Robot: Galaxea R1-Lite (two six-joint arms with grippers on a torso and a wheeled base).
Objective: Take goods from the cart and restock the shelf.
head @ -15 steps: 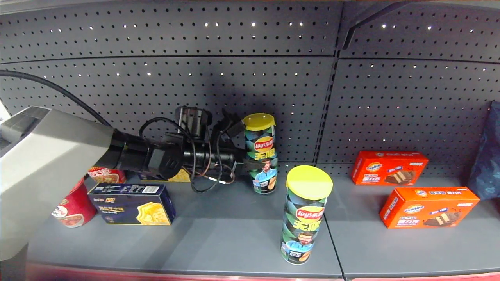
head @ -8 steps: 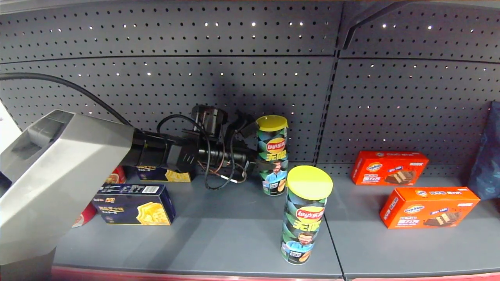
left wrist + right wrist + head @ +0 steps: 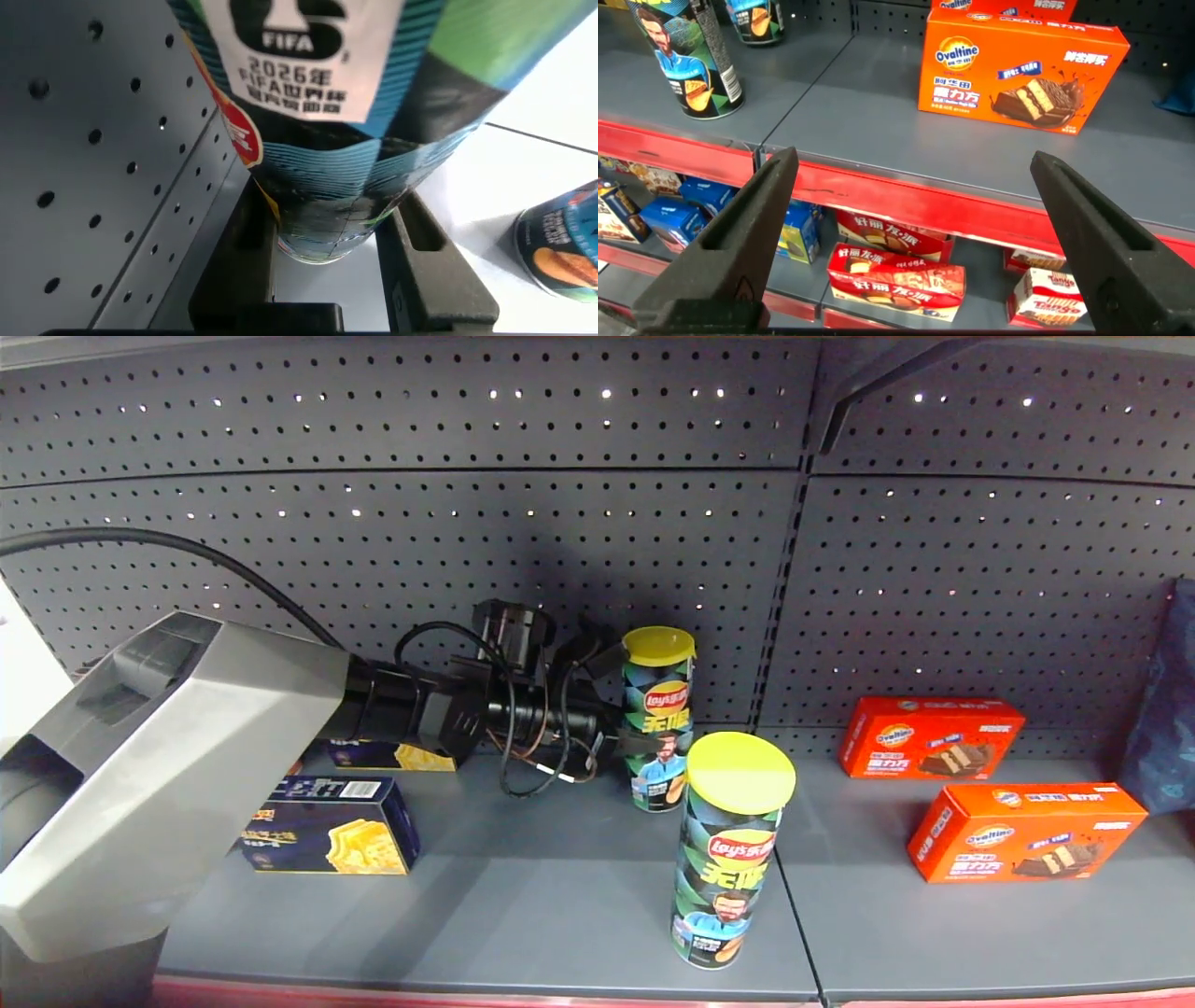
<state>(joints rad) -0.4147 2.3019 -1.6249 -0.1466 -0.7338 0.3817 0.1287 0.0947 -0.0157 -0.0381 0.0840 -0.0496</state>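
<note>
Moved right and down, the left claw grips a chip can, likely setting it at 11 o'clock from the front can. Next, let go gently.

Lighting was moderate and even. A broad shadow darkened the pegboard centre. The shelf glared white in the left wrist view.

A shop aisle: a grey metal shelf with a perforated back panel carries crisp tubes and orange snack boxes. Below its red front rail sit more red packets.
</note>
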